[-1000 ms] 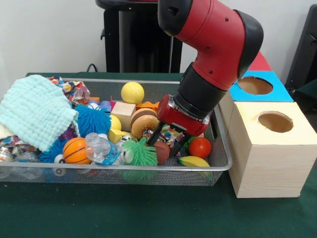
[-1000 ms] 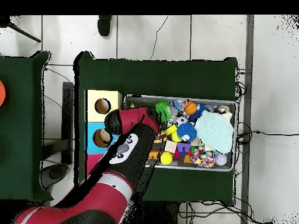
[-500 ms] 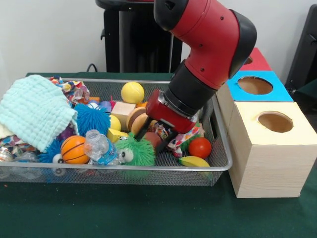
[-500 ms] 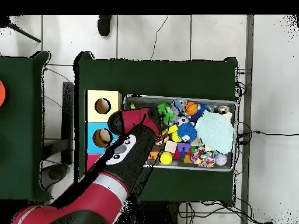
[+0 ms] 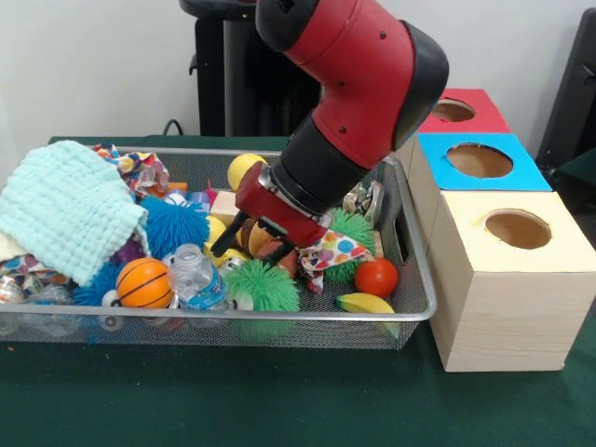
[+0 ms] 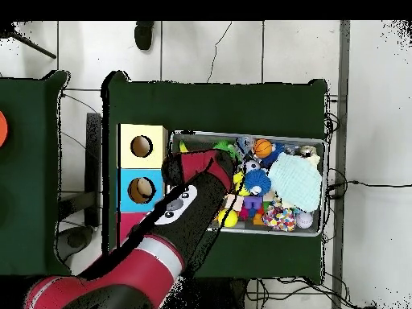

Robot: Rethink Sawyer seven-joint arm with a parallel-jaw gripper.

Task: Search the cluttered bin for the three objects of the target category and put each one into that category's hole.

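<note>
The bin (image 5: 279,316) is a wide silver wire-mesh tray full of toys; it also shows in the overhead view (image 6: 265,134). My gripper (image 5: 250,250) is open and hangs low over the bin's middle, its fingers either side of a tan and brown ring-shaped toy (image 5: 261,239); I cannot tell if they touch it. A green fuzzy ball (image 5: 264,287) lies just in front of it. Three boxes with round holes stand to the right: a wooden one (image 5: 517,228), a blue one (image 5: 480,160) and a red one (image 5: 453,110). In the overhead view the arm (image 6: 189,201) hides the gripper.
In the bin lie a mint cloth (image 5: 65,209), a blue fuzzy ball (image 5: 172,225), an orange basketball (image 5: 143,282), a plastic bottle (image 5: 196,277), a yellow ball (image 5: 240,168), a dotted cloth (image 5: 333,251), a red ball (image 5: 376,277) and a yellow banana shape (image 5: 365,304).
In the front view the gripper has moved left, from beside the red ball to the bin's middle, still open. The dotted cloth and a green fuzzy toy behind it now show.
</note>
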